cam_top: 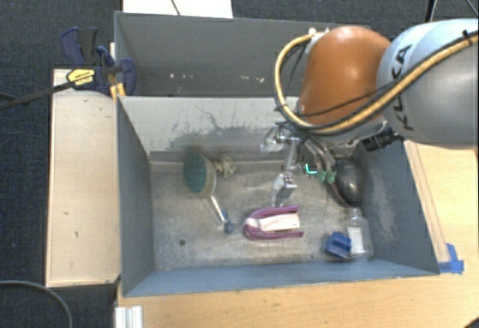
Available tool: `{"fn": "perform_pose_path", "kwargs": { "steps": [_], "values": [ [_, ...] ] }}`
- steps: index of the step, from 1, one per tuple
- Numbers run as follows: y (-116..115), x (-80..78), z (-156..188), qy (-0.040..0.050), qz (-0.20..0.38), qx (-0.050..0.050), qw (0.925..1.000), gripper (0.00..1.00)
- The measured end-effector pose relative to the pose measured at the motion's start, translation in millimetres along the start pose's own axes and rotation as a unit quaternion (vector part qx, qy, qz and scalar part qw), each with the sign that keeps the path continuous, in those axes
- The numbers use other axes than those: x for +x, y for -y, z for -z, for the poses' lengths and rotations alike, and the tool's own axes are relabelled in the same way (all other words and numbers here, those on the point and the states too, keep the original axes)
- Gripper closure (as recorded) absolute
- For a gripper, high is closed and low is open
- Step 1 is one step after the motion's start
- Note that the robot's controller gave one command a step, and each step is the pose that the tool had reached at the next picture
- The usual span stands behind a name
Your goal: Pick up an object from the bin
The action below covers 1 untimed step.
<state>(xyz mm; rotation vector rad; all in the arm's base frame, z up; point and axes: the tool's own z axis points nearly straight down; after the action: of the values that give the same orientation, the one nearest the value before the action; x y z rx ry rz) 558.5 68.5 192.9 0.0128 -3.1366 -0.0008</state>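
The gripper [284, 188] hangs just by the purple pouch [273, 224], which lies flat, free of the others. Whether it is open or closed, I cannot tell.

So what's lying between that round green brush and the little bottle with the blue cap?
A purple and white packet-like thing lies between the green brush and the blue-capped bottle, as the camera view shows.

Arm [426, 87] angled down, hand [284, 186] low
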Motion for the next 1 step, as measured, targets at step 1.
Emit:
{"fn": "perform_pose_path", "kwargs": {
  "steps": [1],
  "values": [
    [20.8, 1.4, -100.6, 0.0045, -0.024, -0.001, 0.9997, 0.0]
  ]
}}
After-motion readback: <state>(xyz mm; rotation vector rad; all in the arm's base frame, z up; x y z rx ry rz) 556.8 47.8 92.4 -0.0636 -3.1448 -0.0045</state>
